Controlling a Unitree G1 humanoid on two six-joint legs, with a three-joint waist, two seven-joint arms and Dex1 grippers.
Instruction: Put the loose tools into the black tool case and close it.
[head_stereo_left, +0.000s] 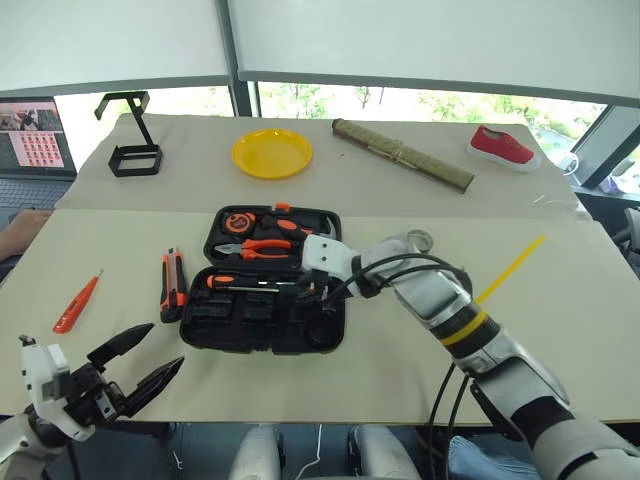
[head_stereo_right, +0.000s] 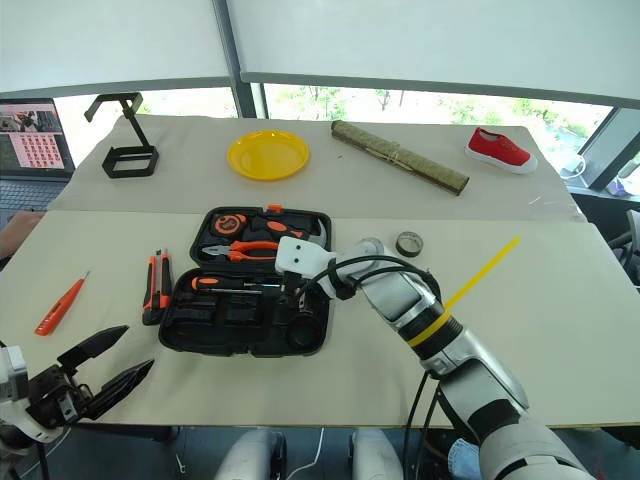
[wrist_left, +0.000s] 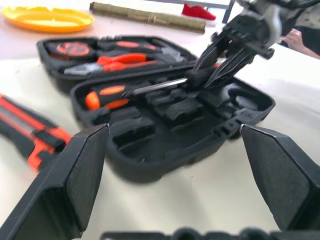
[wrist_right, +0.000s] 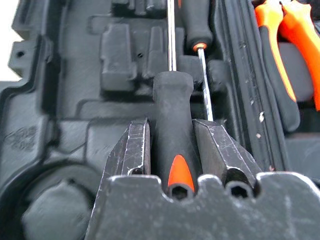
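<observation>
From the head views, the open black hard-plastic tool case lay mid-table, the right gripper over it; the left gripper hung spread wide and empty near the table's front edge. In the right wrist view, its fingers clamped a black-and-orange-handled screwdriver above the moulded slots.

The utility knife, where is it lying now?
In the left eye view the utility knife lies on the table, just left of the open tool case, with the red screwdriver further left.
</observation>
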